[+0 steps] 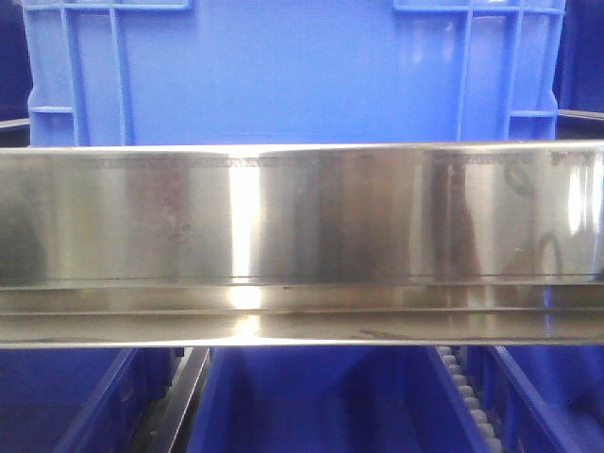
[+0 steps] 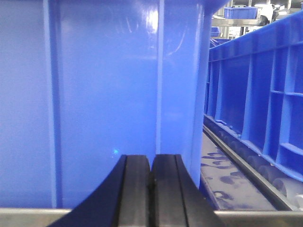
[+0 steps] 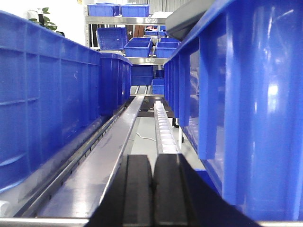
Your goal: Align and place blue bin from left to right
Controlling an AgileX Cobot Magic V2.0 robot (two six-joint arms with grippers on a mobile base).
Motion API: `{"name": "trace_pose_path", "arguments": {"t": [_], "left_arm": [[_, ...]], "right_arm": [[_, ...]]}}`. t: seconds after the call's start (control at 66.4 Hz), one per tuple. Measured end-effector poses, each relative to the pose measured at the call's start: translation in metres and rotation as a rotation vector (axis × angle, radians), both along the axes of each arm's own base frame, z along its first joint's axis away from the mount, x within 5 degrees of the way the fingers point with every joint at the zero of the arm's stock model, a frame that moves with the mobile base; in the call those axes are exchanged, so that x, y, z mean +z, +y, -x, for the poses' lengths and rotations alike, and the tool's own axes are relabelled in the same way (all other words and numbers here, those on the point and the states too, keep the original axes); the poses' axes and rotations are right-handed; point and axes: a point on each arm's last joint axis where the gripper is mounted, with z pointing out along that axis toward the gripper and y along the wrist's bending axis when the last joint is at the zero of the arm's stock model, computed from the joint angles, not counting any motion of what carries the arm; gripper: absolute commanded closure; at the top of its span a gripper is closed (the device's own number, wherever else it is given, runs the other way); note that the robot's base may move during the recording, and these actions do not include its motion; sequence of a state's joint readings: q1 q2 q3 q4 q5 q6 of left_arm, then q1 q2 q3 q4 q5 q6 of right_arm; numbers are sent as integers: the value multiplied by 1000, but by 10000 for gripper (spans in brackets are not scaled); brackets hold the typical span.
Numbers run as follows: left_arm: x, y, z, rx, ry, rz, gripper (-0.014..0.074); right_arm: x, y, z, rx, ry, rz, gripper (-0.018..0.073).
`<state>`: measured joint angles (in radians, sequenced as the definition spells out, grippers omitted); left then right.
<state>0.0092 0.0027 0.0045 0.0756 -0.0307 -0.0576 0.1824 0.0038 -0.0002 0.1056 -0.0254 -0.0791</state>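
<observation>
The blue bin fills the top of the front view, its smooth bright wall with ribbed corners standing behind a steel rail. In the left wrist view that wall rises straight ahead of my left gripper. The gripper's black pads are pressed together with nothing between them, and whether the tips touch the wall I cannot tell. My right gripper is also shut and empty. It points down a gap between two rows of blue crates.
Beside the left gripper, a roller track separates the bin from another blue crate. In the right wrist view, crates stand close on the right and on the left, with a steel rail between. Darker bins sit below the front rail.
</observation>
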Motion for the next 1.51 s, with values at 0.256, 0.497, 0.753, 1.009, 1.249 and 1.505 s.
{"name": "trace_pose_path", "arguments": {"t": [0.256, 0.497, 0.753, 1.009, 1.249, 1.505], "left_arm": [[0, 0, 0, 0, 0, 0, 707], [0, 0, 0, 0, 0, 0, 707], [0, 0, 0, 0, 0, 0, 707], [19, -2, 4, -16, -215, -3, 707], [50, -3, 15, -30, -443, -5, 707], [109, -1, 37, -4, -376, -2, 707]], "right_arm": [[0, 0, 0, 0, -2, 0, 645], [0, 0, 0, 0, -4, -1, 645], [1, 0, 0, -2, -10, 2, 645], [11, -2, 2, -15, -131, -19, 645], [45, -7, 15, -50, -468, -85, 645], [111, -8, 33, -19, -435, -78, 645]]}}
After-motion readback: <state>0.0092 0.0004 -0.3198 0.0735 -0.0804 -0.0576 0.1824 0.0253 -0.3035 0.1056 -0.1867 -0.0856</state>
